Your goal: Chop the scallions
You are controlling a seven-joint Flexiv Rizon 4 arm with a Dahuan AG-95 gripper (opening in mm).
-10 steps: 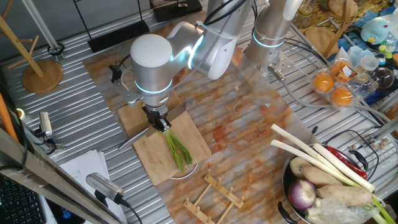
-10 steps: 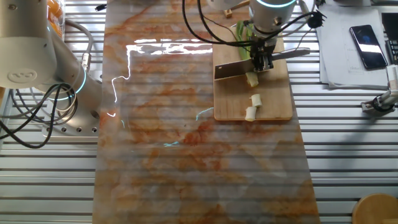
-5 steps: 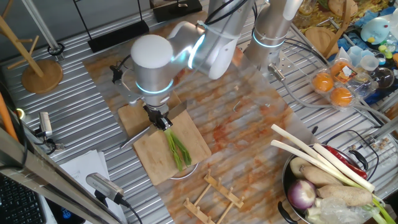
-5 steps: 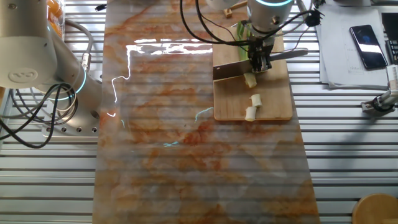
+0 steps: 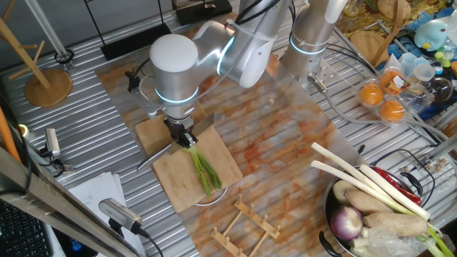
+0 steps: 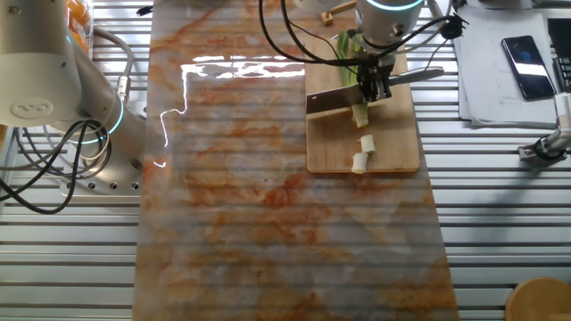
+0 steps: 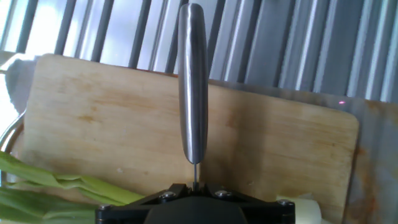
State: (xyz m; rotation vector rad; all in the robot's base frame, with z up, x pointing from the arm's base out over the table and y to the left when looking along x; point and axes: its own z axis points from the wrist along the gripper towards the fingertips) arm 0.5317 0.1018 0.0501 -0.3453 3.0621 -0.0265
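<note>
The scallions (image 5: pixel 203 171) lie on the wooden cutting board (image 5: pixel 228 170), green leaves pointing to the near edge. In the other fixed view the pale stalk end (image 6: pixel 359 114) lies just under the knife blade (image 6: pixel 332 100), and two short cut bits (image 6: pixel 362 152) sit further along the board (image 6: pixel 393 156). My gripper (image 5: pixel 184 137) stands over the stalk, shut on the knife's blade next to the metal handle (image 7: pixel 192 87), which sticks out past the board's side. In the hand view the green leaves (image 7: pixel 56 186) are at lower left and a white end (image 7: pixel 305 208) at lower right.
A metal bowl (image 5: pixel 330 214) with long white leek stalks, an onion and a red pepper sits at the right. A wooden rack (image 5: pixel 246 221) lies near the board. A second arm's base (image 6: pixel 53 80) stands at the far side, and a phone (image 6: pixel 522 55) rests on papers.
The gripper with the knife has shifted very slightly, seemingly upward. The scallions and cut bits have stayed where they were.
</note>
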